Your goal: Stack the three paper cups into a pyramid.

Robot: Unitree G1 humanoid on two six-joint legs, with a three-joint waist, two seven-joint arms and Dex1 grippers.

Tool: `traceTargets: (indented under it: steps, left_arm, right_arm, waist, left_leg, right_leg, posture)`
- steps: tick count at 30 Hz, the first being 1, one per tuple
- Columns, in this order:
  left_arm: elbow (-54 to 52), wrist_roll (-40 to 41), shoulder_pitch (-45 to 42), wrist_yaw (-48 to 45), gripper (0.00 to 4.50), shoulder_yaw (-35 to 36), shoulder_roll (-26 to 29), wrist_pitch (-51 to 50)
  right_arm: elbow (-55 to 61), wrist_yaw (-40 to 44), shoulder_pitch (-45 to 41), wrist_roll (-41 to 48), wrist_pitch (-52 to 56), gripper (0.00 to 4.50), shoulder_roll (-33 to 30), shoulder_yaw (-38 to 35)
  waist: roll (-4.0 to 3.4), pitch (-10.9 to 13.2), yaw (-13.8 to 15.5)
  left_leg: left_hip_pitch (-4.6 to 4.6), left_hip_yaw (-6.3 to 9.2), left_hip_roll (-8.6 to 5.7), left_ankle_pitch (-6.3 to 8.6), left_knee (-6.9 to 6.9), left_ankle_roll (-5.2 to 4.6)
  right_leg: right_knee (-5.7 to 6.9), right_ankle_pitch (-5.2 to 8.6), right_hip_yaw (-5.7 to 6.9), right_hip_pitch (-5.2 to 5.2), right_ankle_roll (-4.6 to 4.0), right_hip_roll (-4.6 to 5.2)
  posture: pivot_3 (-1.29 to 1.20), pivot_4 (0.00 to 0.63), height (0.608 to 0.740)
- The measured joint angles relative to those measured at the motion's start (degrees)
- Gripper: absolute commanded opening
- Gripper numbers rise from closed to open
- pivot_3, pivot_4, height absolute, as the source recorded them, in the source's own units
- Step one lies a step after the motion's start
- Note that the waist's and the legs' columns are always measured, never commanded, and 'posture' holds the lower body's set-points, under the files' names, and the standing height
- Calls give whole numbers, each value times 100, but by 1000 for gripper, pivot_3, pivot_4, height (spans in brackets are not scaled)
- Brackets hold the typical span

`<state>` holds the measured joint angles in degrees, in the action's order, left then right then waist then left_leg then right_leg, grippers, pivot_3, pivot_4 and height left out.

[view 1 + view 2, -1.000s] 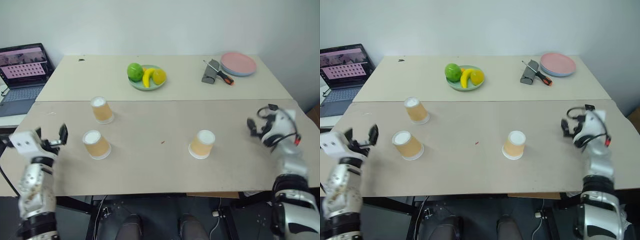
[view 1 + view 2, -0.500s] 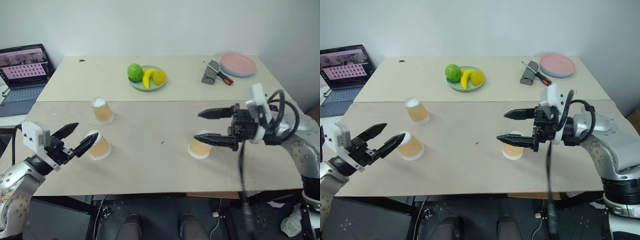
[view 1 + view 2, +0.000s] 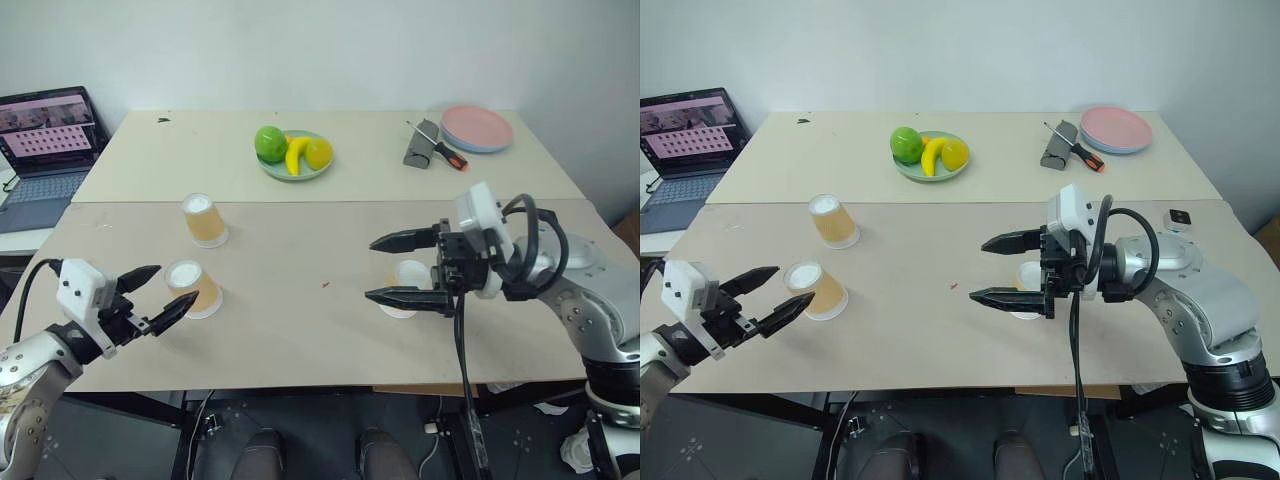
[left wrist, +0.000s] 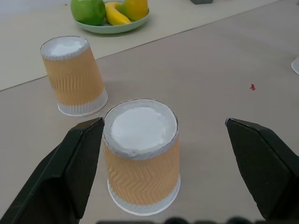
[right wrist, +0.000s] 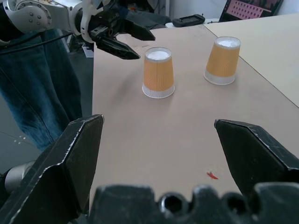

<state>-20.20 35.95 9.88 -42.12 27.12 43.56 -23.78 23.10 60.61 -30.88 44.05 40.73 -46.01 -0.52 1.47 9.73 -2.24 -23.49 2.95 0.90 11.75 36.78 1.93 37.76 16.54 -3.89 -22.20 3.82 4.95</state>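
You see three paper cups standing upside down and apart on the front table (image 3: 300, 340), none stacked. The back cup (image 3: 204, 220) sits near the seam on the left, and the near cup (image 3: 193, 289) is just in front of it. Your left gripper (image 3: 160, 296) points at that near cup, jaws spread and holding nothing, one fingertip just beside the cup's wall. The third cup (image 3: 408, 282) stands well to the right, partly hidden behind your right gripper (image 3: 385, 268), which hangs above the table with jaws wide and empty.
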Motion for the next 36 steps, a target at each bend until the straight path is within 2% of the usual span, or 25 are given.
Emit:
traceTargets:
  steps: [11,21,31,34,36]
  left_arm:
    - [1026,-445,-444,-305,4434,-237,-158,416]
    - [1400,-692,-1184,-364,4434,-844,-456,513]
    - [1697,-807,-1446,-437,4434,-956,-458,515]
    - [1698,-807,-1448,-459,3765,-957,-459,515]
    - [1699,-808,-1453,-478,2952,-961,-459,515]
  right_arm:
    - [151,-33,2,2,117,4500,-64,-25]
    - [335,-224,7,9,228,4500,-156,-94]
    - [408,-372,45,6,245,4500,-182,-221]
    - [409,-405,84,-1,245,4500,-182,-221]
    - [409,-432,83,-1,245,4500,-182,-220]
  waist:
    - [1,0,2]
    - [3,1,9]
    - [3,1,-2]
    - [3,1,-1]
    - [3,1,-1]
  left_leg:
    - [-1,0,-1,0,0,0]
    - [-2,2,0,0,0,0]
    - [-2,3,-1,0,0,0]
    - [-2,2,-1,0,0,0]
    - [-2,2,-1,0,0,0]
  right_leg:
    - [0,0,0,0,0,1]
    - [2,0,2,-2,0,1]
    - [4,0,3,-3,0,1]
    - [5,0,2,-2,0,2]
    - [6,0,3,-2,0,2]
  posture:
    - [0,150,740]
    - [0,150,740]
    - [0,150,740]
    - [0,150,740]
    - [0,150,740]
